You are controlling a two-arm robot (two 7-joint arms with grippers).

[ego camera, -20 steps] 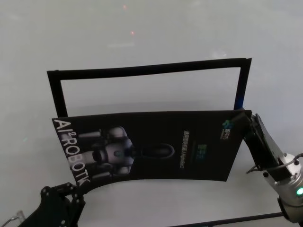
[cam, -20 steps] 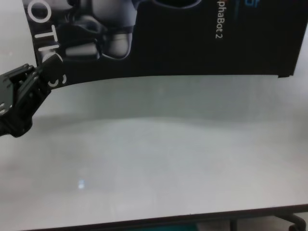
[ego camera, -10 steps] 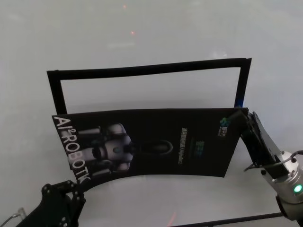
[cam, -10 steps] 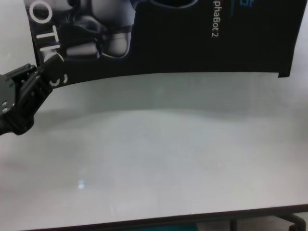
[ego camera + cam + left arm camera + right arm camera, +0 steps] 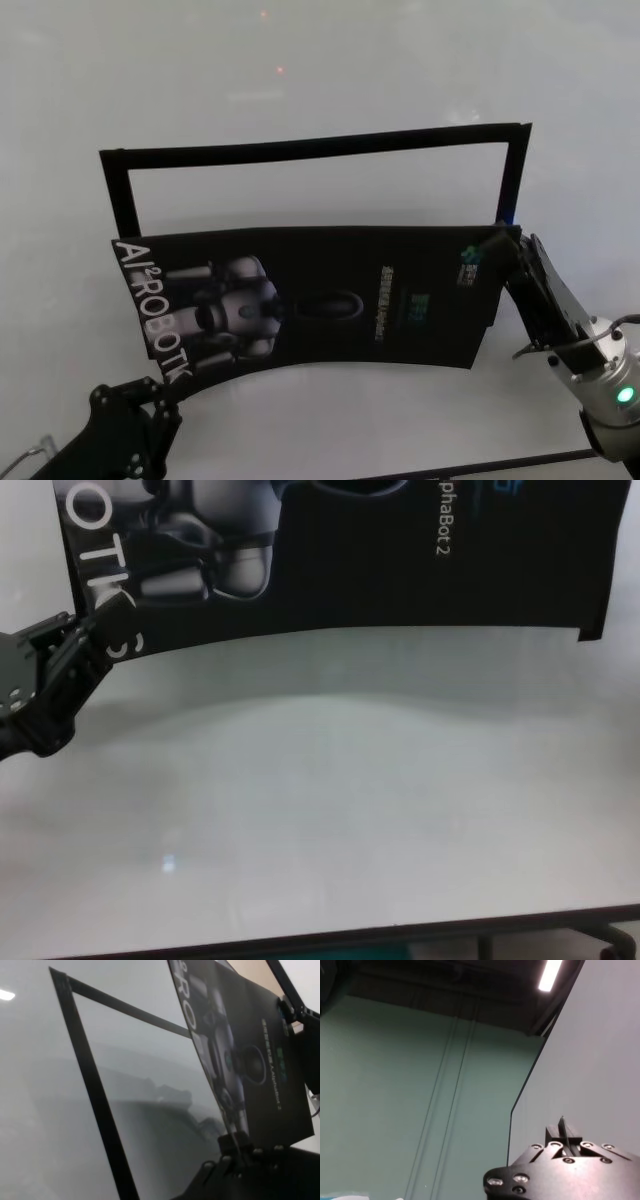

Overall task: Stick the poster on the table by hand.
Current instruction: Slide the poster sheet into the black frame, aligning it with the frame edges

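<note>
The poster (image 5: 320,300), black with a grey robot and white lettering, hangs bowed above the white table (image 5: 300,60), its top edge overlapping the lower part of a black strip frame. My left gripper (image 5: 158,398) is shut on its near left corner, which also shows in the chest view (image 5: 75,640) and the left wrist view (image 5: 237,1142). My right gripper (image 5: 508,243) is shut on the far right corner. In the right wrist view the right gripper (image 5: 563,1132) pinches a thin dark edge.
Narrow black strips (image 5: 310,145) lie on the table as a three-sided frame, open toward me, behind the poster. The table's near edge (image 5: 350,942) has dark legs below it. Bare white tabletop (image 5: 350,800) stretches between the poster and that edge.
The poster has moved away from me toward the strip frame, carried by both grippers. Its lower edge sits higher in the chest view and bows more.
</note>
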